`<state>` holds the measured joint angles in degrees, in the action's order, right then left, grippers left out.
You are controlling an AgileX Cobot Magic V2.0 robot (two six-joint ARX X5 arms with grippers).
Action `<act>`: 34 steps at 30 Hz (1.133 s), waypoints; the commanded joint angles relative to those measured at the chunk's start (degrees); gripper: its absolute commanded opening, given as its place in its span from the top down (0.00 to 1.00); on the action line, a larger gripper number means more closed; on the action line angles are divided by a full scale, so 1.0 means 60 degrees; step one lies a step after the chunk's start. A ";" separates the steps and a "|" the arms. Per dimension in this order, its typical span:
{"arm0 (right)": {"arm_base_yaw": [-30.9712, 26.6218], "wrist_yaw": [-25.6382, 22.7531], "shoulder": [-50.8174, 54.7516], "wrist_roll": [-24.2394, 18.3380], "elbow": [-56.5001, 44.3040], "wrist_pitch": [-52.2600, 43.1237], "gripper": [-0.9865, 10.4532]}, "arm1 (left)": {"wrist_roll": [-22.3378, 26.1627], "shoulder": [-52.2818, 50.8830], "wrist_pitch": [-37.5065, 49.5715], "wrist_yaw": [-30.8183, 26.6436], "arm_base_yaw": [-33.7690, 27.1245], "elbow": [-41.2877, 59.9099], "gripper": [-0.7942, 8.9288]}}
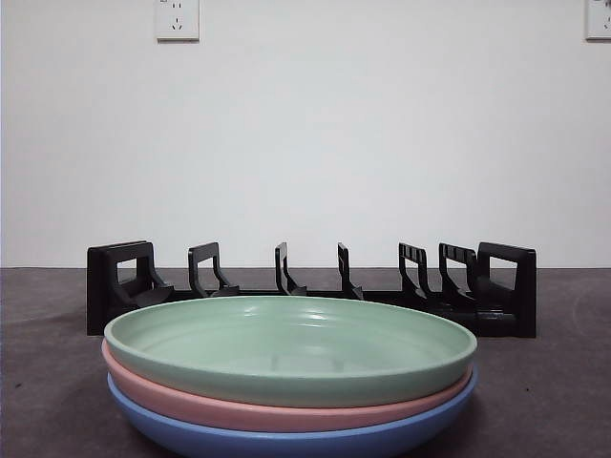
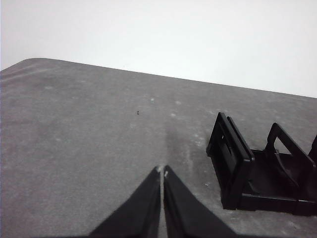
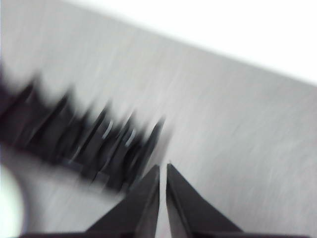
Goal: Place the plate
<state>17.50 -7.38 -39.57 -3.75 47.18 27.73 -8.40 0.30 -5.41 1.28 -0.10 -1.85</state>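
Note:
Three plates lie stacked at the front of the table: a green plate (image 1: 286,345) on top, a pink plate (image 1: 248,412) under it and a blue plate (image 1: 286,441) at the bottom. Behind them stands an empty black plate rack (image 1: 310,289) with several upright dividers. My left gripper (image 2: 162,172) is shut with nothing in it, hovering over bare table beside one end of the rack (image 2: 257,171). My right gripper (image 3: 163,168) is shut and empty; its view is blurred, with the rack (image 3: 84,134) and a pale plate edge (image 3: 9,203) beyond it.
The grey table (image 1: 554,382) runs back to a white wall with sockets (image 1: 178,19) high up. No arm shows in the front view.

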 commanded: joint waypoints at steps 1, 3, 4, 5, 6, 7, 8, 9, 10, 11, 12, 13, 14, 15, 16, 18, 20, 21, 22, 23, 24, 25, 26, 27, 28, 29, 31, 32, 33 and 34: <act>-0.0852 0.0397 0.1665 0.0073 -0.2667 -0.2484 0.90 | -0.0040 -0.0018 0.0113 -0.0004 0.0011 0.0182 0.91; -0.1311 0.0750 0.2783 0.0084 -0.4025 -0.3282 0.90 | -0.0040 -0.0018 0.0113 -0.0004 0.0011 0.0182 0.91; -0.1555 0.1042 0.3574 0.0087 -0.4794 -0.3574 0.90 | -0.0040 -0.0018 0.0113 -0.0004 0.0011 0.0182 0.91; -0.1705 0.1224 0.4156 0.0087 -0.5293 -0.3621 0.90 | -0.0040 -0.0018 0.0113 -0.0004 0.0011 0.0182 0.91; -0.1851 0.1406 0.4783 0.0087 -0.5792 -0.3592 0.90 | -0.0040 -0.0018 0.0113 -0.0004 0.0007 0.0182 0.91; -0.1982 0.1610 0.5359 0.0087 -0.6222 -0.3519 0.90 | -0.0040 -0.0018 0.0113 -0.0004 0.0011 0.0182 0.91; -0.2102 0.1807 0.5865 0.0109 -0.6590 -0.3395 0.90 | -0.0040 -0.0018 0.0113 -0.0004 0.0011 0.0182 0.91; -0.2189 0.1898 0.6182 0.0182 -0.6849 -0.3344 0.90 | -0.0040 -0.0018 0.0113 -0.0004 0.0011 0.0182 0.91; -0.2288 0.1945 0.6495 0.0313 -0.7133 -0.3322 0.90 | -0.0040 -0.0018 0.0113 -0.0004 0.0011 0.0182 0.91; -0.2357 0.1953 0.6619 0.0390 -0.7333 -0.3413 0.90 | -0.0040 -0.0018 0.0113 -0.0004 0.0011 0.0182 0.91; -0.2415 0.1974 0.6557 0.0470 -0.7541 -0.3610 0.90 | -0.0040 -0.0018 0.0113 -0.0004 0.0011 0.0182 0.91; -0.2470 0.1974 0.6561 0.0488 -0.7708 -0.3727 0.90 | -0.0040 -0.0018 0.0113 -0.0004 0.0011 0.0182 0.91; -0.2492 0.1971 0.6561 0.0503 -0.7752 -0.3657 0.90 | -0.0040 -0.0018 0.0113 -0.0004 0.0011 0.0182 0.91; -0.2495 0.1956 0.6561 0.0510 -0.7752 -0.3592 0.90 | -0.0040 -0.0018 0.0117 -0.0004 0.0007 0.0182 0.91; -0.2510 0.1938 0.6561 0.0503 -0.7748 -0.3592 0.90 | -0.0040 -0.0007 0.0102 -0.0004 0.0007 0.0182 0.91; -0.2510 0.1938 0.6561 0.0484 -0.7748 -0.3661 0.90 | -0.0040 -0.0011 0.0120 -0.0004 0.0011 0.0182 0.91; -0.2510 0.1945 0.6561 0.0492 -0.7748 -0.3687 0.90 | -0.0040 -0.0007 0.0113 -0.0004 0.0011 0.0179 0.91; -0.2510 0.1949 0.6561 0.0568 -0.7748 -0.3683 0.90 | -0.0040 -0.0011 0.0113 -0.0004 0.0011 0.0179 0.91; -0.2510 0.1956 0.6561 0.0583 -0.7748 -0.3690 0.90 | -0.0040 -0.0011 0.0117 -0.0004 0.0011 0.0179 0.91; -0.2510 0.1963 0.6561 0.0583 -0.7748 -0.3687 0.90 | -0.0040 -0.0011 0.0117 -0.0004 0.0011 0.0179 0.91; -0.2506 0.1963 0.6561 0.0583 -0.7748 -0.3690 0.90 | -0.0040 -0.0007 0.0113 -0.0004 0.0011 0.0179 0.91; -0.2503 0.1953 0.6561 0.0583 -0.7748 -0.3690 0.90 | -0.0040 -0.0011 0.0113 -0.0004 0.0011 0.0179 0.91; -0.2503 0.1953 0.6561 0.0583 -0.7748 -0.3687 0.90 | -0.0040 -0.0011 0.0113 -0.0004 0.0011 0.0179 0.91; -0.2503 0.1953 0.6561 0.0583 -0.7748 -0.3690 0.90 | -0.0040 -0.0011 0.0117 -0.0004 0.0011 0.0179 0.91; -0.2503 0.1956 0.6561 0.0579 -0.7748 -0.3690 0.90 | -0.0040 -0.0011 0.0113 -0.0004 0.0011 0.0179 0.91; -0.2503 0.1956 0.6561 0.0583 -0.7748 -0.3690 0.90 | -0.0040 -0.0011 0.0113 -0.0004 0.0011 0.0179 0.91; -0.2503 0.1956 0.6561 0.0579 -0.7748 -0.3690 0.90 | -0.0040 -0.0011 0.0113 -0.0004 0.0011 0.0179 0.91; -0.2506 0.1953 0.6561 0.0583 -0.7748 -0.3690 0.90 | -0.0040 -0.0011 0.0113 -0.0004 0.0011 0.0179 0.91; -0.2503 0.1953 0.6561 0.0583 -0.7748 -0.3690 0.90 | -0.0040 -0.0011 0.0113 -0.0004 0.0011 0.0179 0.91; -0.2503 0.1956 0.6561 0.0583 -0.7748 -0.3690 0.90 | -0.0040 -0.0011 0.0113 -0.0004 0.0011 0.0179 0.91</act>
<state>2.50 4.34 -0.30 -1.04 0.93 6.28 -8.43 0.30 -5.37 1.26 -0.10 -1.85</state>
